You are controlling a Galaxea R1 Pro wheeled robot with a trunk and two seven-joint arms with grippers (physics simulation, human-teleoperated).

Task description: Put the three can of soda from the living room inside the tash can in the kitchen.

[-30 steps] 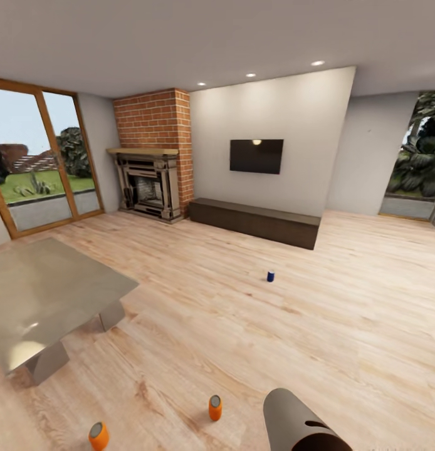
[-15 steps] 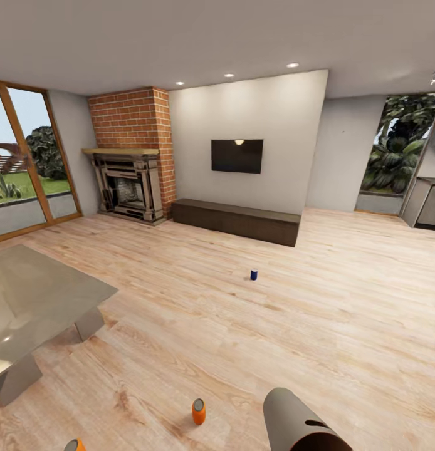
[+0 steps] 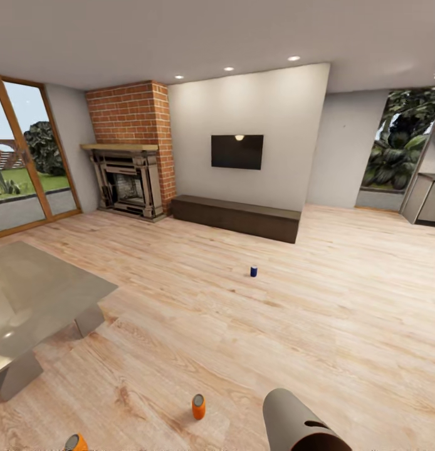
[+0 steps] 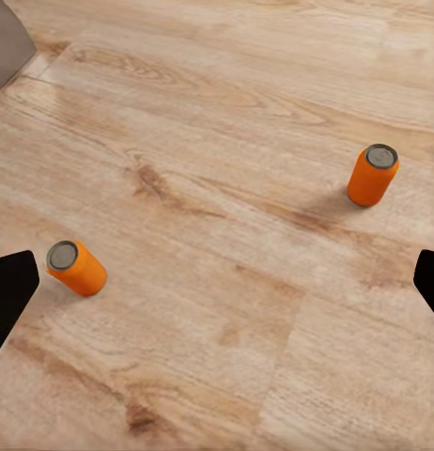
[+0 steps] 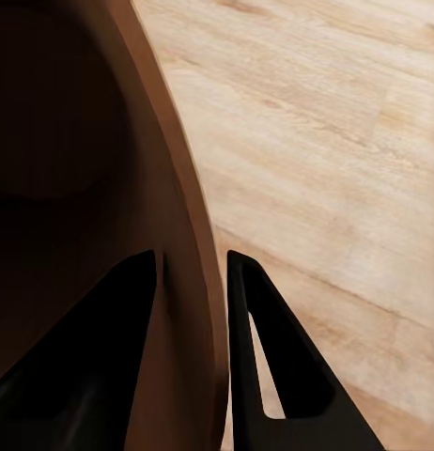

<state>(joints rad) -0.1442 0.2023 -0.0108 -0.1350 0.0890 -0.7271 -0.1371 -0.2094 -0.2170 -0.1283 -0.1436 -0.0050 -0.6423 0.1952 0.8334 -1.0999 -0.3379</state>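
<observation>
A dark blue can of soda stands on the wooden floor in the middle of the living room. One orange can of soda stands upright close in front of me, and a second orange one stands at the head view's lower edge. My left gripper hangs open above the floor between the two orange cans. The grey tash can is at the lower right; my right gripper is shut on its rim, one finger inside and one outside.
A stone coffee table stands at the left. Along the far wall are a brick fireplace, a long dark low cabinet and a TV. A grey kitchen unit shows at the far right edge.
The head camera has swung to the right and tipped slightly, so the whole room has shifted left in the picture. The cans stand where they were on the floor.
</observation>
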